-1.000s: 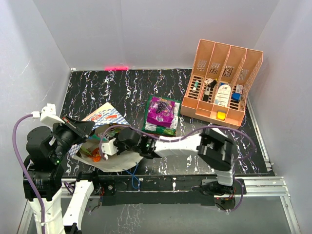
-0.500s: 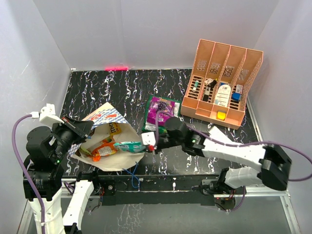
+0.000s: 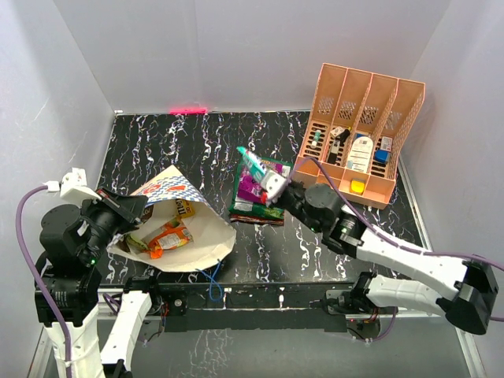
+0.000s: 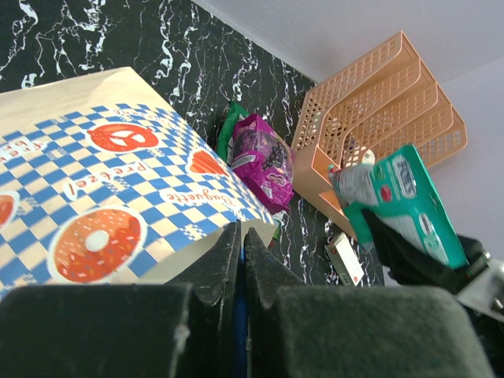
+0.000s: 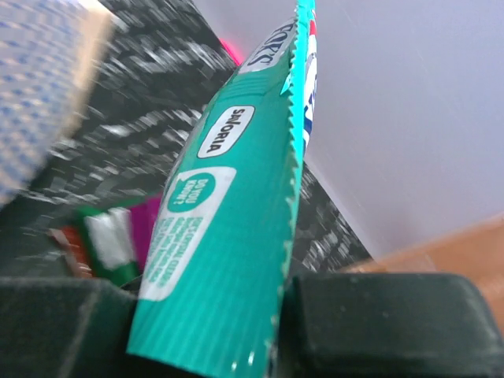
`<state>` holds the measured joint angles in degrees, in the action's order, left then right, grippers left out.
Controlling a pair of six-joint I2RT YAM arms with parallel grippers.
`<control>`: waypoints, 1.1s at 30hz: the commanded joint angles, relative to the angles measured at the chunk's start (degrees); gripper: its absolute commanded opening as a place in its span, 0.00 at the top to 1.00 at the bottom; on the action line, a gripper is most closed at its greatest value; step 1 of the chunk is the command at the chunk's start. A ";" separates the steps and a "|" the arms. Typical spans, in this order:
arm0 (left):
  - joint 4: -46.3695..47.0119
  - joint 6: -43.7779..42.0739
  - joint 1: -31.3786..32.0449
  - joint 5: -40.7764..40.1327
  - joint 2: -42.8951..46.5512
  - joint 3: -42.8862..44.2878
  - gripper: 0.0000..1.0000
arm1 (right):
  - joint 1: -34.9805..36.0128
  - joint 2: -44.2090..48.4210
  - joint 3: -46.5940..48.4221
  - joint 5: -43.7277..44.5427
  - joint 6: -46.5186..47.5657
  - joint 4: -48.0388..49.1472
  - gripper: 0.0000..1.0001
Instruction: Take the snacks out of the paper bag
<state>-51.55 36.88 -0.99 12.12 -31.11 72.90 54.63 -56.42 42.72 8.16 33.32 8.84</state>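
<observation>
right wrist view shows the right gripper (image 5: 211,335) pinching the teal packet (image 5: 228,197) by its lower end.

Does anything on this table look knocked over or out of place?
The paper bag lies tipped on its side at front left, mouth gaping, orange packets showing inside; the left tool pinches its edge. The right tool holds a teal packet in the air by the purple packet. Nothing looks spilled.

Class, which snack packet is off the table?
The teal packet, held by the right gripper; the purple packet lies flat, others sit in the paper bag.
</observation>
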 commanded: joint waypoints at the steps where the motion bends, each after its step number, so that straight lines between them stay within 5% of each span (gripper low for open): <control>1: -0.57 -1.07 0.12 -0.83 -0.15 1.94 1.00 | -2.15 -6.93 7.41 17.98 5.19 2.49 0.93; 18: -1.74 -1.09 0.14 -1.83 -0.35 3.57 1.00 | -9.46 -46.01 35.89 25.39 19.67 -19.07 0.93; 33: -2.24 -1.58 0.12 -2.51 -0.96 4.25 1.00 | -7.44 -58.07 42.77 16.82 11.16 -35.28 0.92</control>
<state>-53.45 36.14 -0.99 10.31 -31.35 75.16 45.87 -112.64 83.77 31.22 49.56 -20.47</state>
